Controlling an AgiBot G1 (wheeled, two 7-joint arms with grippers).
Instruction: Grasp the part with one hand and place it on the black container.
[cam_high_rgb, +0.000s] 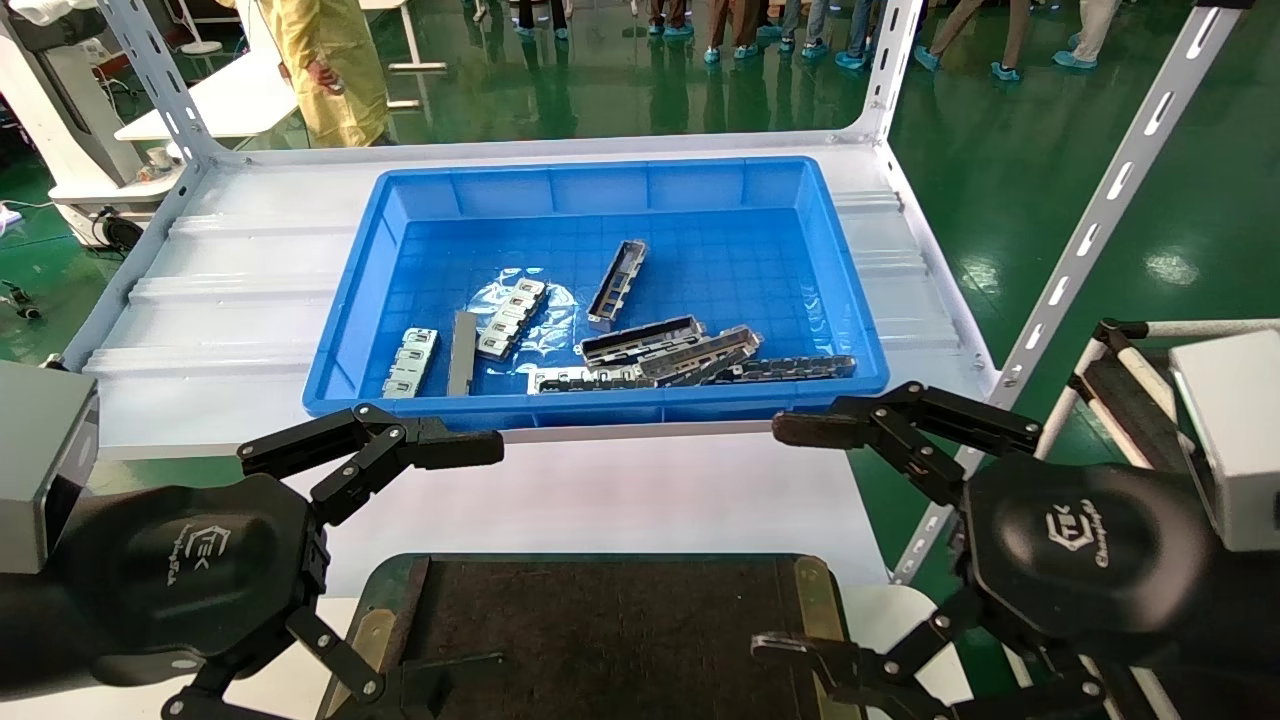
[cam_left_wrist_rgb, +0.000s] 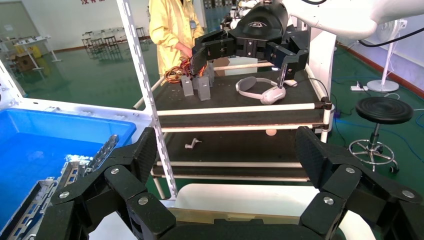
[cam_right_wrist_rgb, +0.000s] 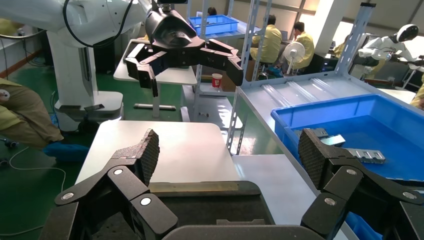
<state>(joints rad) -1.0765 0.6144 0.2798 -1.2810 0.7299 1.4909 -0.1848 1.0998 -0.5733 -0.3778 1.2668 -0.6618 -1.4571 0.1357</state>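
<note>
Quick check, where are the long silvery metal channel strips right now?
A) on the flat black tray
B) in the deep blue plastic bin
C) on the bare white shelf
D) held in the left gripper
B: the long silvery metal channel strips lie on the floor of the deep blue plastic bin, while the flat black tray holds none and the open left gripper and right gripper hover empty above it.
</note>
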